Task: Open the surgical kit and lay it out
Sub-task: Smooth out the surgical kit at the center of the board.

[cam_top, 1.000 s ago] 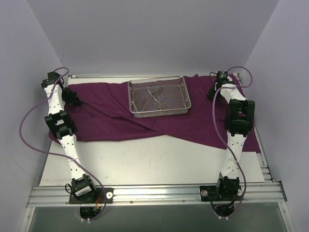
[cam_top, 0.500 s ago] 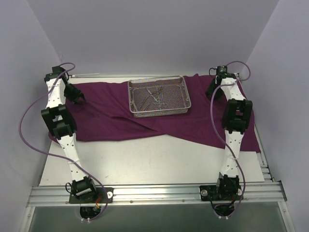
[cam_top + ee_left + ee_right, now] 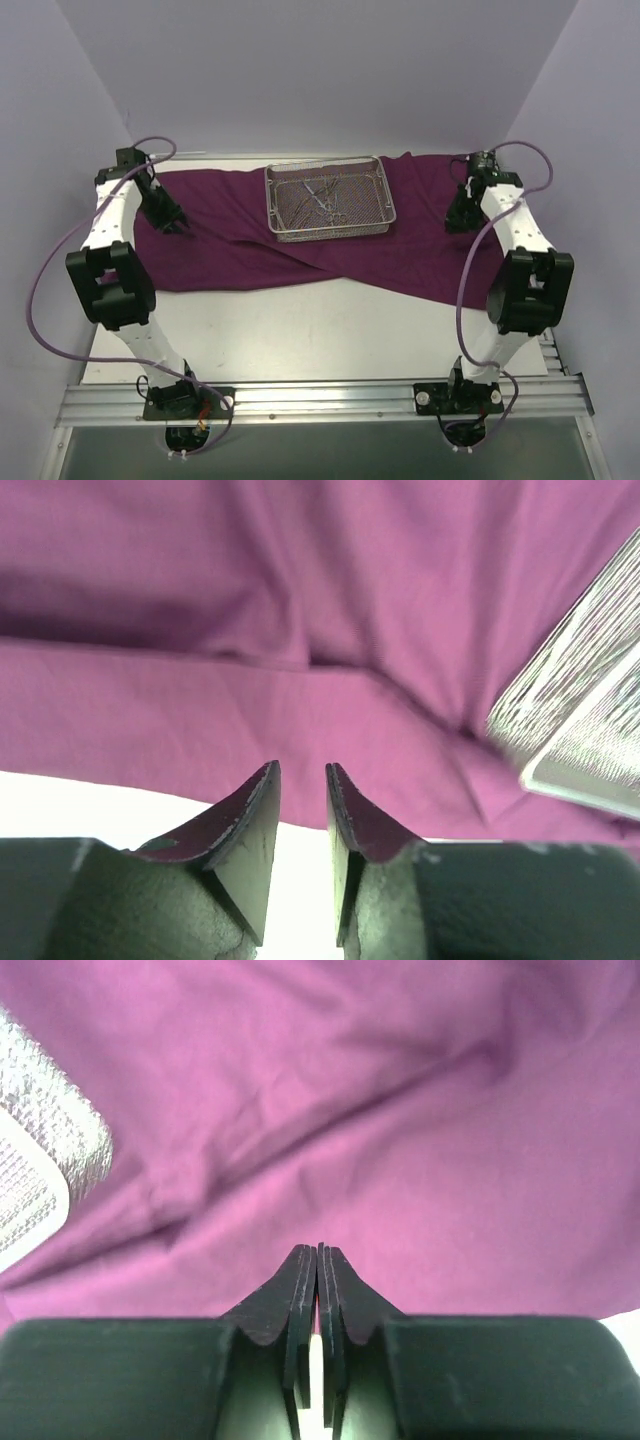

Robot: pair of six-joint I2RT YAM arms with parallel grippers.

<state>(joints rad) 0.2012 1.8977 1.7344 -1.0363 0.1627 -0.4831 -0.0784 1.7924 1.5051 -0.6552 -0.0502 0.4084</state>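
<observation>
White table [image 3: 300, 330] carries purple cloth wrap [image 3: 230, 250], mesh tray [image 3: 330, 236] with instruments [image 3: 325, 200] atop.

Bright even light, wrist views perhaps soft

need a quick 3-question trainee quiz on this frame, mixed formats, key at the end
1. True or false: the instruments lie inside the wire-mesh tray.
2. Compare the left gripper and the right gripper. Which one is open? A) left B) right C) both
3. Fill in: the tray stands on the purple ____.

Key
1. True.
2. A. The left fingers stand apart with nothing between them. The right fingers are pressed together.
3. cloth wrap
</observation>
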